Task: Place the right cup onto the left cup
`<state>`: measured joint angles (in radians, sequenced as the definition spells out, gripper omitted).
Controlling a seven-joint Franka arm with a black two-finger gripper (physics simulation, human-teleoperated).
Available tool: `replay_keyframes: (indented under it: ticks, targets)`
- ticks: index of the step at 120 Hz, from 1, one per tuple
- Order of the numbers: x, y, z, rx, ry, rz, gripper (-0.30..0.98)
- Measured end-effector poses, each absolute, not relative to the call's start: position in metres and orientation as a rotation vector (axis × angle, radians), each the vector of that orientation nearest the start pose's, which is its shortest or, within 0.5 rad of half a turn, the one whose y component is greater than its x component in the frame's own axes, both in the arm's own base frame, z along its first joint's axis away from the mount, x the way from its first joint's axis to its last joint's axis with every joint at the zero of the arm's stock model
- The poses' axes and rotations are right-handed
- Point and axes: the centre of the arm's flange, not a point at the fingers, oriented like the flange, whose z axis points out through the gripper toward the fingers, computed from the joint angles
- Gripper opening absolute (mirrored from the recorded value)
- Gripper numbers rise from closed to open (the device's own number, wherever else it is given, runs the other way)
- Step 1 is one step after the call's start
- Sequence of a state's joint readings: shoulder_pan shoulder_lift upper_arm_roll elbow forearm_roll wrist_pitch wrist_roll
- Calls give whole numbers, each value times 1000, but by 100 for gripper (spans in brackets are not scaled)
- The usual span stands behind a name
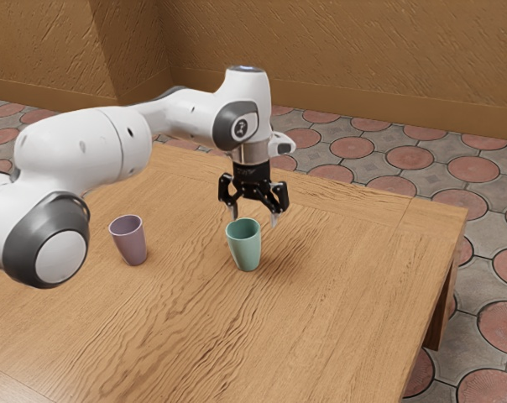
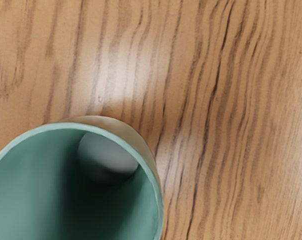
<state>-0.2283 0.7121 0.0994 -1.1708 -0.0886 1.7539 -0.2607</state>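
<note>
While wrist view looks into green cup [image 2: 36, 185], exterior view shows purple cup [image 1: 130, 242], claw [image 1: 254, 218] spread.

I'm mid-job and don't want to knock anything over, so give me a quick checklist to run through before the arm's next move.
1. Gripper open: ok, fingers spread.
2. Green cup upright on the table: ok.
3. Green cup empty: ok, its bare inside faces the wrist view.
4. Gripper centred over the green cup: not ok, it looks off to one side; I'd align first.
5. Purple cup upright, mouth uncovered: ok.
6. Purple cup empty down to its bottom: cannot tell.
</note>
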Motion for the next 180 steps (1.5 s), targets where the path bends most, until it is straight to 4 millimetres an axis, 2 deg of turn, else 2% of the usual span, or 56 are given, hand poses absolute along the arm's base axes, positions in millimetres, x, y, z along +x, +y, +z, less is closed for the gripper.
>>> replay_keyframes:
  ticks: [41, 82, 119, 153, 180]
  targets:
    - [727, -120, 335, -3114, -239, 227, 69]
    - [728, -124, 325, -3116, -246, 228, 67]
    - [729, -124, 315, -3112, -255, 238, 49]
    - [728, -126, 316, -3112, -253, 239, 18]
    - [729, -124, 316, -3108, -258, 239, -1]
